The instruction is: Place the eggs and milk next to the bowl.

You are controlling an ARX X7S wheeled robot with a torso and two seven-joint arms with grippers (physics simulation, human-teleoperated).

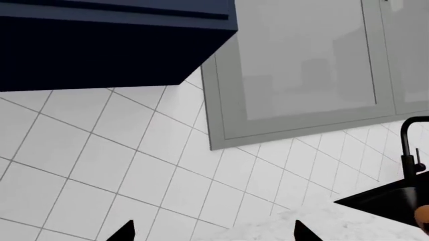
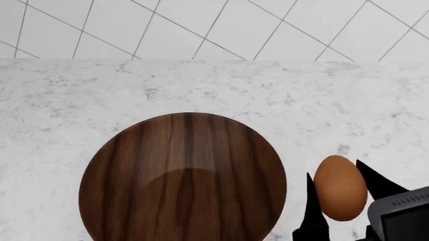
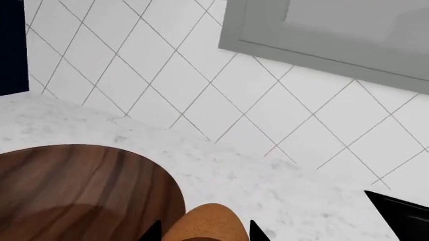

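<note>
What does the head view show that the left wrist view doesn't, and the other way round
Only the head view shows the wooden bowl on the marble counter and the egg beside it, between the fingers of the right gripper.

Only the left wrist view shows the dark blue cabinet, the grey panelled cabinet door, the black faucet with the sink, and the left gripper, whose two fingertips stand well apart with nothing between them.

Both show the white tiled wall and pale marble countertop.
</note>
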